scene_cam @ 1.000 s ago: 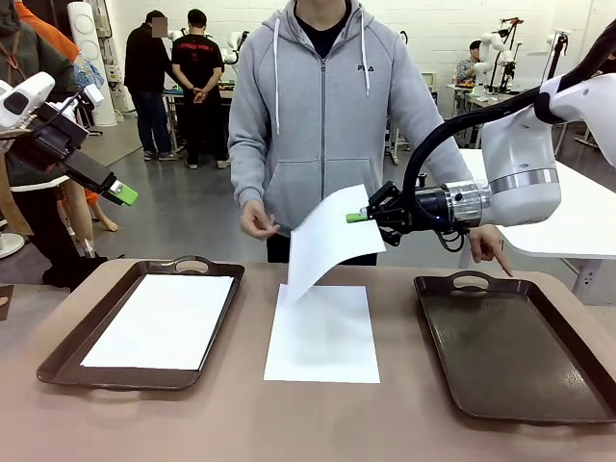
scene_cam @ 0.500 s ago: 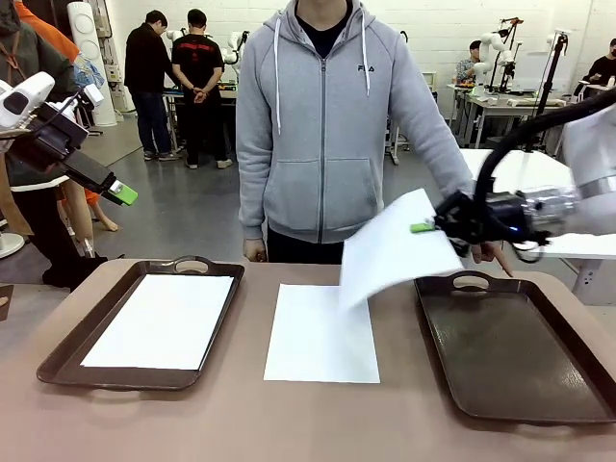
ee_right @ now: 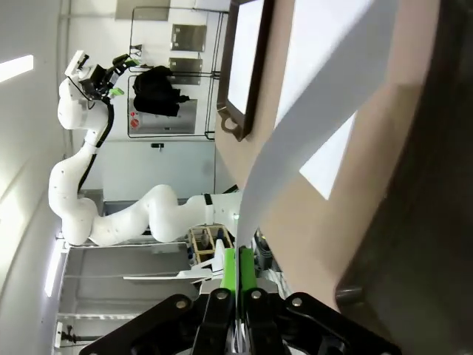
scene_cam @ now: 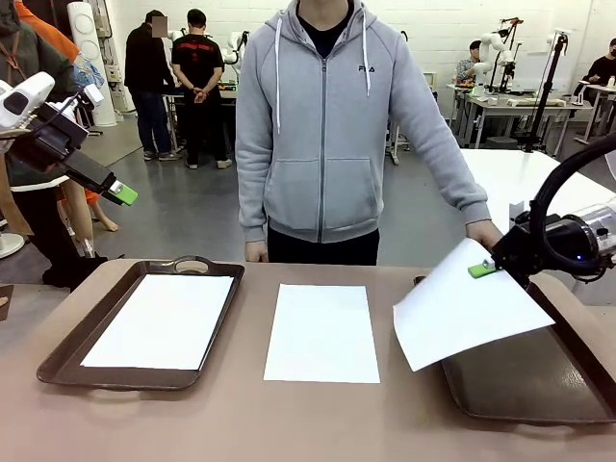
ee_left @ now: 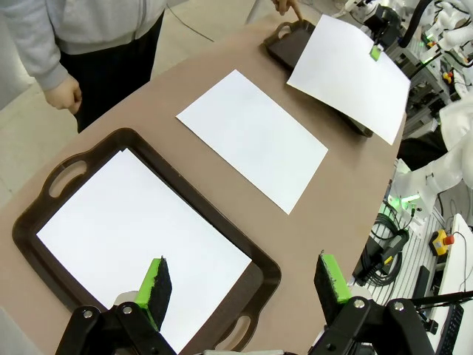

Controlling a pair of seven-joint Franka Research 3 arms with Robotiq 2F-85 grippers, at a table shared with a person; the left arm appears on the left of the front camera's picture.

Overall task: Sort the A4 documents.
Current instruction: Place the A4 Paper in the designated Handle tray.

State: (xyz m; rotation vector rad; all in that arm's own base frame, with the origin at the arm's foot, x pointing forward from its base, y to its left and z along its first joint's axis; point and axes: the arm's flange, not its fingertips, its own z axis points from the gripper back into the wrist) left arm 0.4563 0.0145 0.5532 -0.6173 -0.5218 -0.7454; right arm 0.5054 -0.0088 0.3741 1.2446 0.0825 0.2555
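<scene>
**Right pincer has a sheet over the right tray**

So the right gripper (scene_cam: 486,268) is clamped tight on the right edge of one A4 sheet (scene_cam: 462,310). In the right wrist view you can see the green pads (ee_right: 230,268) squeezed together on the paper's edge. That sheet hangs tilted over the left half of the right tray (scene_cam: 539,385) at the table's right edge. Its near-left corner pokes out past the tray's rim, over the table (scene_cam: 241,414). Can't tell if the paper touches the tray at all.

A second sheet (scene_cam: 322,332) lies flat in the middle of the table, between the two trays. A third sheet (scene_cam: 162,320) lies inside the left tray (scene_cam: 58,358) by the left edge.

The left gripper (scene_cam: 120,194) hangs up high off the table's left edge, jaws wide apart, nothing in them. The person's hand (scene_cam: 484,234) is at the far edge by the right tray.
</scene>
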